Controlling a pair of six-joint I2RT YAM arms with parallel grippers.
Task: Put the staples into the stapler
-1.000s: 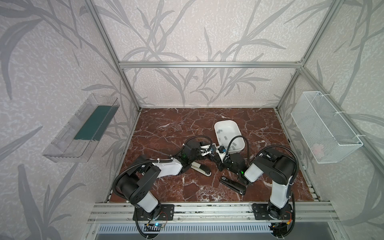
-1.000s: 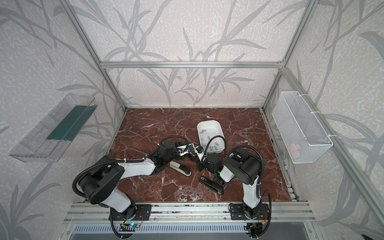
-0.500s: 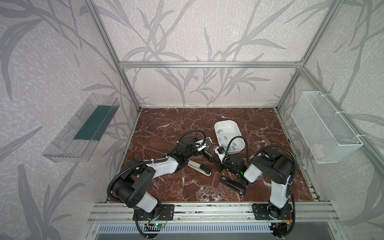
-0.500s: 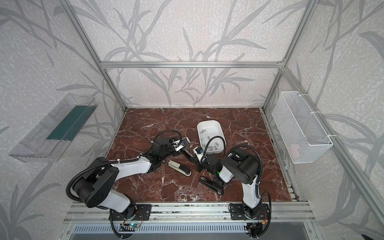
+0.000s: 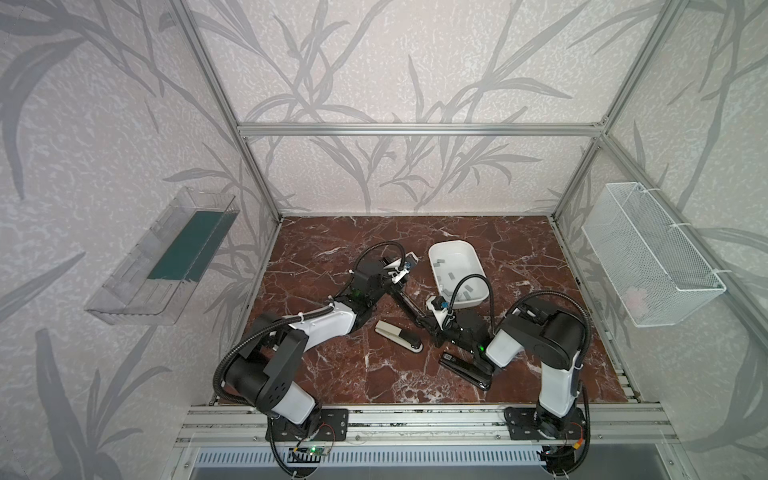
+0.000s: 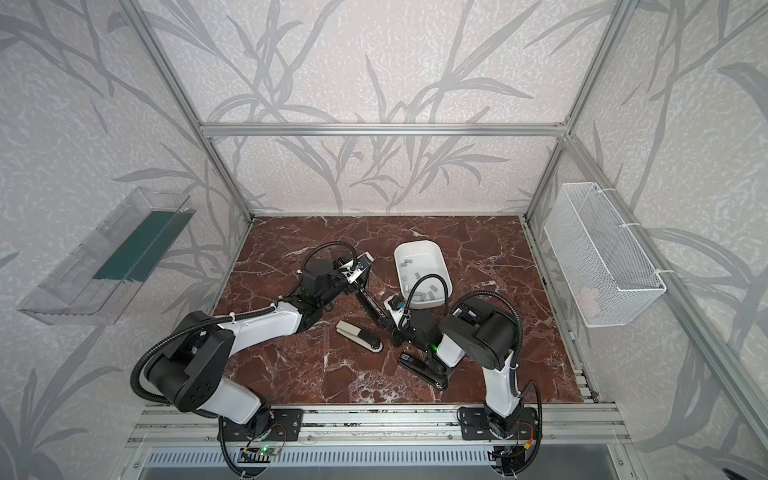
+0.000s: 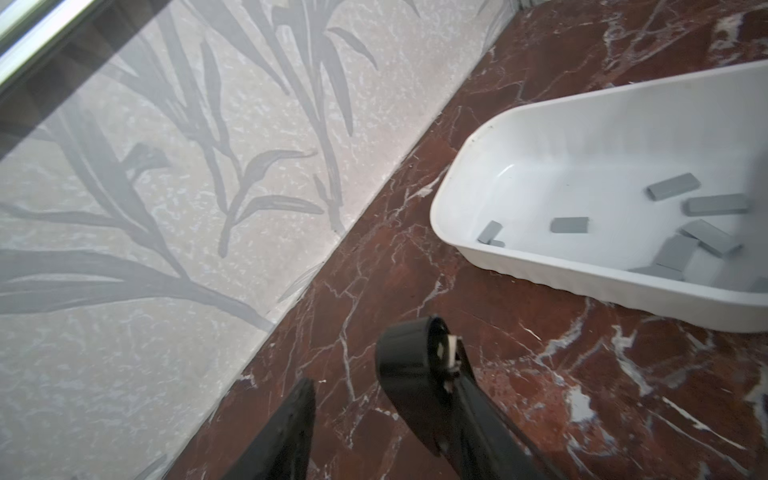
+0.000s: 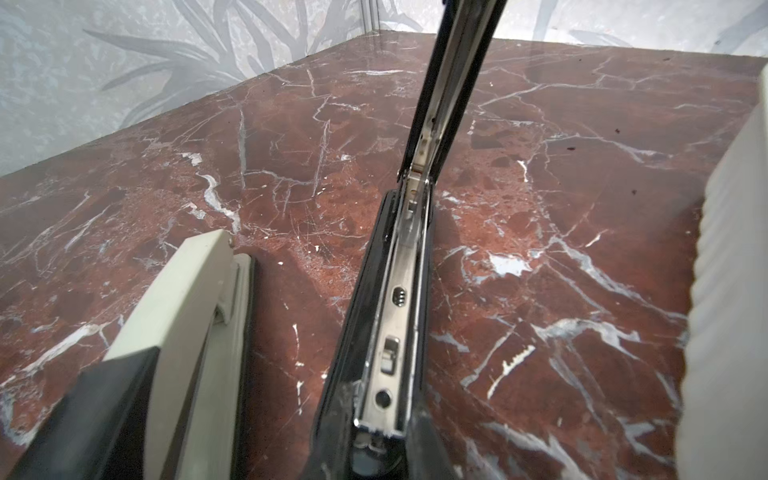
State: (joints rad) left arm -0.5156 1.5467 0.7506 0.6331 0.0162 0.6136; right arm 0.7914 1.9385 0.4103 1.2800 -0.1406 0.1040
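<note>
While the opened stapler [image 8: 397,299] is pinched at its base end by the right tool [image 5: 435,331], its lid [image 8: 451,79] is raised from the hinge. The left tool [image 5: 401,272] is seen spread, one finger [image 7: 291,432] clear of the lid's tip. The staples [image 7: 673,189] are scattered in the white tray [image 7: 540,270] just beside that stapler on the worktop [image 5: 332,374]. A beige stapler [image 5: 397,336] is laid flat on its other side.

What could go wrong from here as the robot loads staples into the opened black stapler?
The raised lid is not held by the left gripper; it may fall shut over the open magazine. The staples lie jumbled, some overlapping, in the white tray; a pick may take two. The right arm's cable loops over that tray and could snag.
</note>
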